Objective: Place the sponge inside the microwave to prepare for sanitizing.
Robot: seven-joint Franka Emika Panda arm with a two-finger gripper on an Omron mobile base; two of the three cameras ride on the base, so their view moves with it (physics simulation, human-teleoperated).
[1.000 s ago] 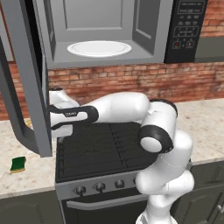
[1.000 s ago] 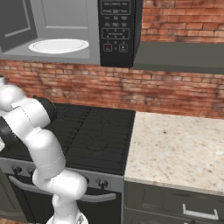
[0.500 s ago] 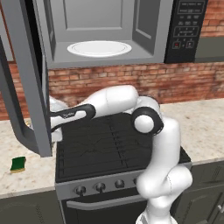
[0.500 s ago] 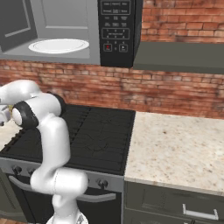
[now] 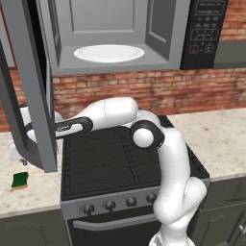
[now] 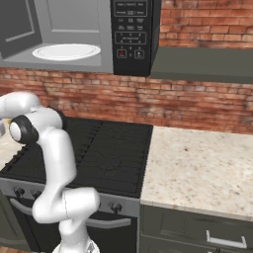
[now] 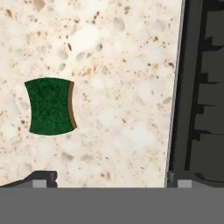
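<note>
Speckled counter (image 7: 113, 87) left of the stove (image 5: 120, 168) carries the sponge (image 7: 50, 106), lying free; microwave door (image 5: 29, 86) hangs open above it. Gripper (image 7: 109, 177) spread wide, empty.

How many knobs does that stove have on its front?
4 visible along the front panel of the stove in the left base view: knobs and. The white arm covers the panel's right end, so more may be hidden.

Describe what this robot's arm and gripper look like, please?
The arm is glossy white, built of rounded, tube-like segments with dark circular joint caps and a black band with small white lettering. Two small dark fingertips end the gripper. No cables show.
</note>
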